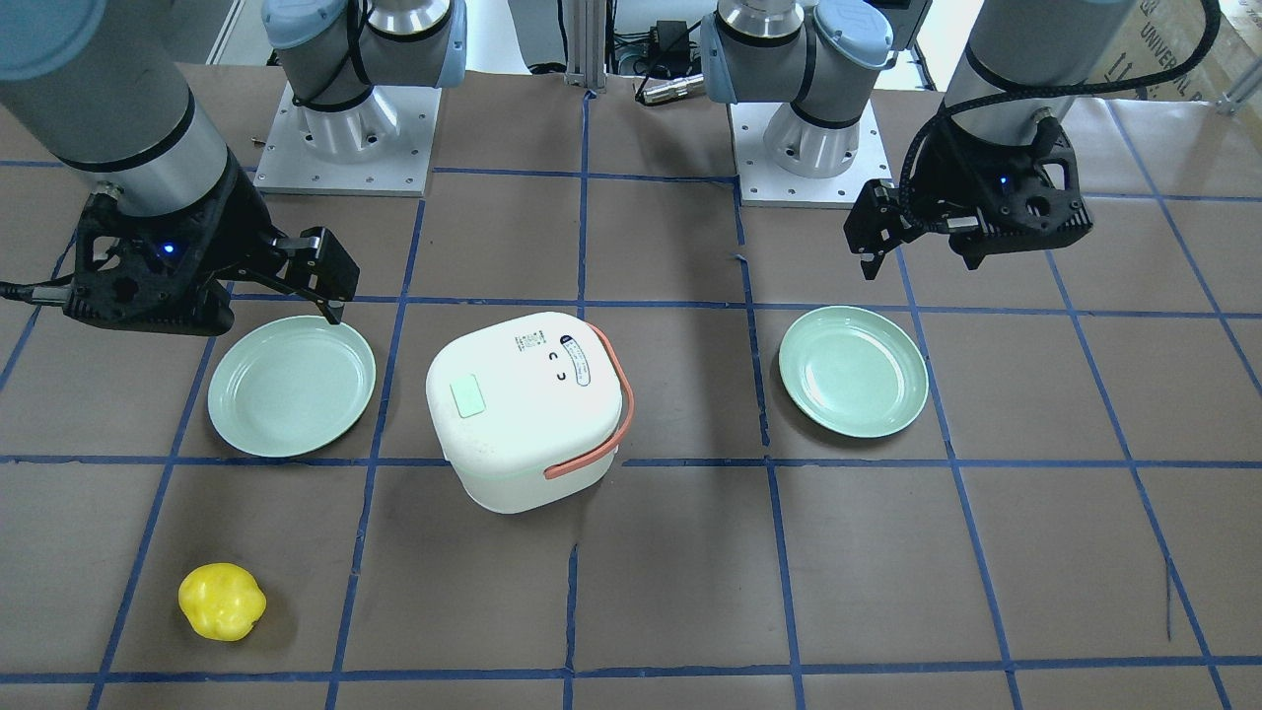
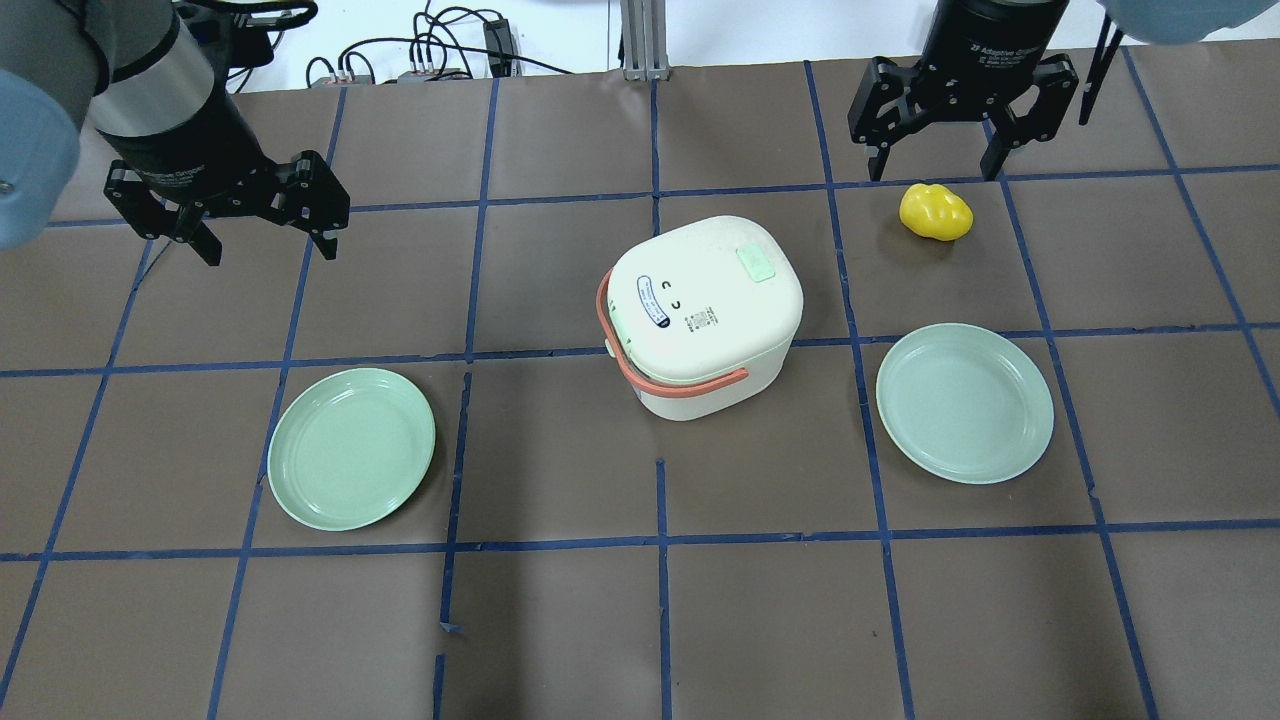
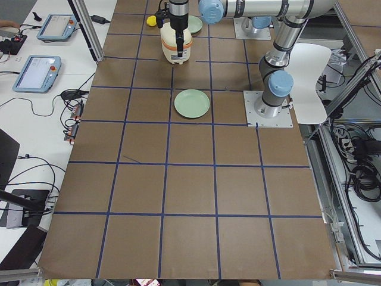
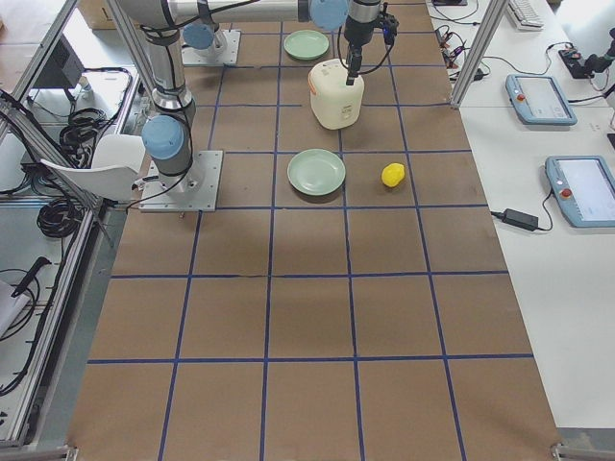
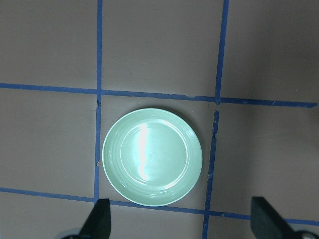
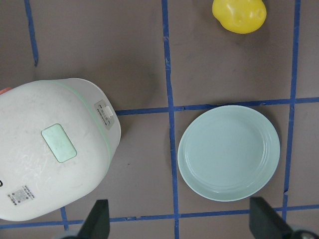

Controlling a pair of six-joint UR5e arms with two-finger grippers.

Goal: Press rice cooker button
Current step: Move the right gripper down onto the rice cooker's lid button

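The white rice cooker (image 2: pixel 703 313) with an orange handle stands mid-table, also in the front view (image 1: pixel 527 409). A pale green rectangular button (image 2: pixel 756 263) sits on its lid, and it shows in the right wrist view (image 6: pixel 59 143) and the front view (image 1: pixel 466 397). My left gripper (image 2: pixel 270 248) is open and empty, hovering far to the cooker's left above a green plate (image 5: pixel 152 157). My right gripper (image 2: pixel 932 168) is open and empty, hovering beyond the cooker's right side, near the right plate. Neither gripper touches the cooker.
Two pale green plates lie on either side of the cooker, one on the left (image 2: pixel 351 447) and one on the right (image 2: pixel 964 402). The yellow pepper (image 6: pixel 239 15) lies beyond the right plate. Blue tape lines grid the brown table.
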